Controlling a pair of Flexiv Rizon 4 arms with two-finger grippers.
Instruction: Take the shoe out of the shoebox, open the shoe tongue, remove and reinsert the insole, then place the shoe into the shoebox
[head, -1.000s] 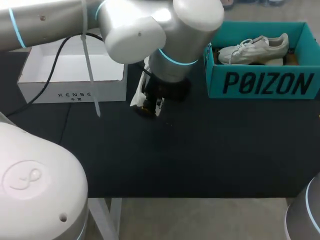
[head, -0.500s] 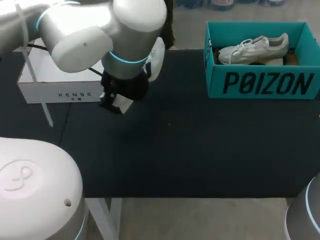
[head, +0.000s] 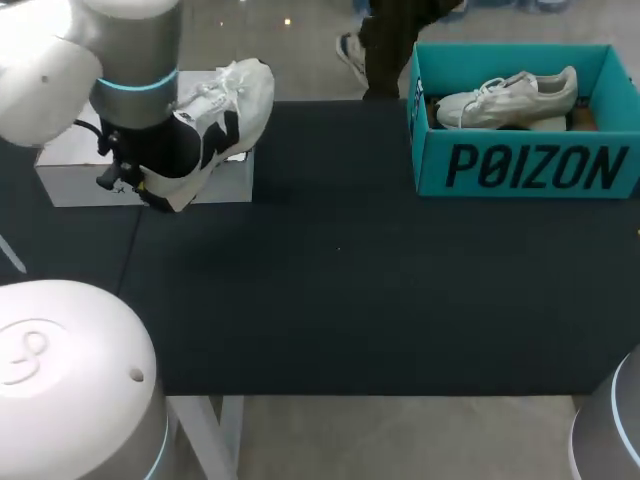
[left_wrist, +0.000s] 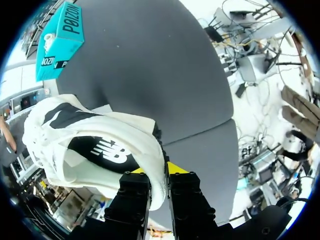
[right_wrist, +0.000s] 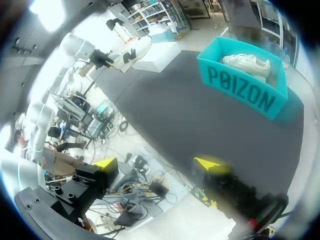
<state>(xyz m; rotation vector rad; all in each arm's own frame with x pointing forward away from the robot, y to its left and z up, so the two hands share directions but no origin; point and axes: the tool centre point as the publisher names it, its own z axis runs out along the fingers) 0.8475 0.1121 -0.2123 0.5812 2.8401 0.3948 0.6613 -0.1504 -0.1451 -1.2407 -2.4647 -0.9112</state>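
Note:
A white shoe with black markings (head: 222, 115) hangs in the air over the front right corner of the white shoebox (head: 70, 172), toe pointing away and up. My left gripper (left_wrist: 156, 171) is shut on the shoe (left_wrist: 90, 145) at its heel edge, which is pinched between the yellow tips. In the head view the fingers show below the left wrist (head: 135, 90). My right gripper (right_wrist: 157, 164) is open with nothing between its fingers, off the table's near right side and far from the shoe (right_wrist: 131, 52).
A teal shoebox (head: 525, 165) stands at the far right of the black table (head: 360, 290), with a pale beige shoe (head: 505, 98) lying inside. The same teal shoebox (right_wrist: 244, 92) shows ahead of my right gripper.
My left arm has swung left from the table's middle to over the white shoebox, carrying the shoe. The shoe has turned so its side now shows. The right gripper stays open.

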